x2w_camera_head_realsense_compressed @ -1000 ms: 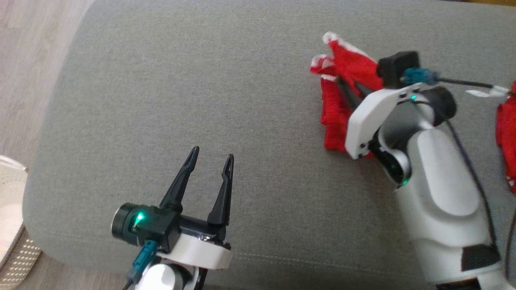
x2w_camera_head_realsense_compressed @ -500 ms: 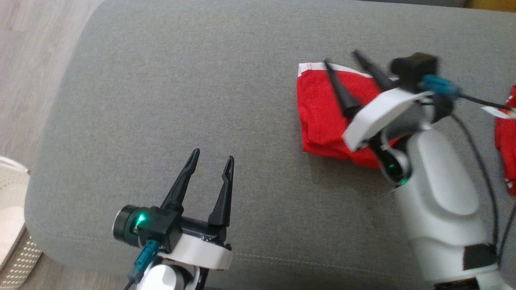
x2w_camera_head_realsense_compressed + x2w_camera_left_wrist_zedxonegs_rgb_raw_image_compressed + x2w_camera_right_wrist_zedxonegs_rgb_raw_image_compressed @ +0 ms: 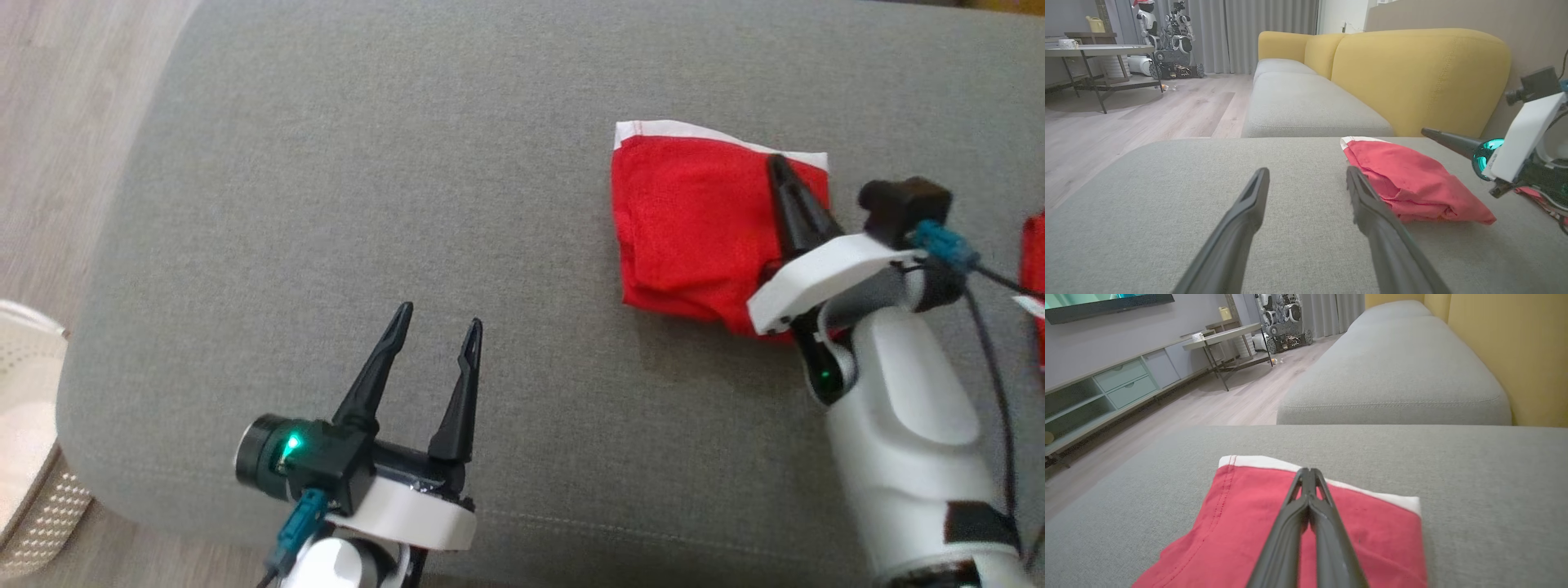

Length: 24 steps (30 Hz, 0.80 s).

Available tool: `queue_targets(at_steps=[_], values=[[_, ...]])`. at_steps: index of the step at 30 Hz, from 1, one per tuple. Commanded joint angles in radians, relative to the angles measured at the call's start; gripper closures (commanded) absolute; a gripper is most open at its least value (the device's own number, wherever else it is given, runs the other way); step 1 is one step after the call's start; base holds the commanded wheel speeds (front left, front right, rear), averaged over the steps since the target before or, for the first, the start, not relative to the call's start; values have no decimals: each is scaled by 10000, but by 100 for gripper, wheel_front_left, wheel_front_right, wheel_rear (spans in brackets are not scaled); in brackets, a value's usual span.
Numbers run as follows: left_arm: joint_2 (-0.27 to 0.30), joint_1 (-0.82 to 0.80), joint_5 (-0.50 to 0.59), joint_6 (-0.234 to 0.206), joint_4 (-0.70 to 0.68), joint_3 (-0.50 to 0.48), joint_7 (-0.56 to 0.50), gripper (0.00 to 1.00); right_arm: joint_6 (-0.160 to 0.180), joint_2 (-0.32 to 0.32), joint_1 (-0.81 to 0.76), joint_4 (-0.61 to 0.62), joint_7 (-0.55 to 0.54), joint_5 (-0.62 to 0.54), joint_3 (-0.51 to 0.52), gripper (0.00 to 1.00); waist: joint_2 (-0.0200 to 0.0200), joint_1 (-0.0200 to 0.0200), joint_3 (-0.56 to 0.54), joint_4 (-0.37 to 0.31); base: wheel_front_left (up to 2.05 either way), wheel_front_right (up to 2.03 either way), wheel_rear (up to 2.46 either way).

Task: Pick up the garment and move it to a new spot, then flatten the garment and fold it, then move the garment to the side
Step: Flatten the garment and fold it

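The red garment [image 3: 694, 220] with a white hem lies folded in a flat packet on the grey sofa cushion [image 3: 367, 163], right of centre. My right gripper [image 3: 774, 162] is shut with nothing in it, its tips over the packet's far right corner. In the right wrist view the closed fingers [image 3: 1308, 471] point across the red garment [image 3: 1229, 522] toward its white hem. From the left wrist, the right gripper [image 3: 1425, 131] hangs a little above the garment [image 3: 1404, 179]. My left gripper [image 3: 438, 317] stands open and empty near the cushion's front edge, well left of the garment.
Another red cloth [image 3: 1035, 269] shows at the right edge of the cushion. A white perforated basket [image 3: 24, 457] stands on the floor at the lower left. The yellow sofa back [image 3: 1412, 73] rises behind the garment. Bare cushion stretches between the two grippers.
One second ago my right gripper held the bunched garment. It then opened over the laid-down packet, and has now shut and drawn back to the right. The left arm hardly moved.
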State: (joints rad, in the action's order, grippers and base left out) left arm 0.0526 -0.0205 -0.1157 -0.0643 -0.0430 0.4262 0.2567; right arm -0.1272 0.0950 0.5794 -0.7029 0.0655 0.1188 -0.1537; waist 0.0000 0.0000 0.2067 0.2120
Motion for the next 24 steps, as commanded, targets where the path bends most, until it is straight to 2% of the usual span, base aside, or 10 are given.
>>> queue_targets(at_steps=[1,9,11,13,18,23,24], values=[[-24,-267,76,42,-320,-240,51,0,-35,-232,536,-77,303,-56,-261,100,0,0,67,86,0,0,0],[-24,-486,52,109,-233,-82,51,0,-35,-430,1633,-2847,1061,113,-724,100,0,0,352,508,0,0,0],[-24,-509,47,108,-225,-75,51,0,-35,-436,1735,-3140,1100,182,-786,100,0,0,377,552,0,0,0],[-24,-559,25,114,-203,-39,51,0,-35,-443,1862,-3784,1149,587,-1244,100,0,0,407,684,0,0,0],[-24,-579,-6,62,-175,-46,51,0,-35,-445,1908,-4462,1292,1104,-1852,100,0,0,386,717,0,0,0],[-24,-526,-30,-30,-175,-118,51,0,-35,-446,1991,-4582,1632,1494,-2298,100,0,0,216,425,0,0,0],[-24,-508,-23,-48,-188,-139,51,0,-35,-446,2076,-4519,1759,1479,-2251,84,0,0,174,342,0,0,0]])
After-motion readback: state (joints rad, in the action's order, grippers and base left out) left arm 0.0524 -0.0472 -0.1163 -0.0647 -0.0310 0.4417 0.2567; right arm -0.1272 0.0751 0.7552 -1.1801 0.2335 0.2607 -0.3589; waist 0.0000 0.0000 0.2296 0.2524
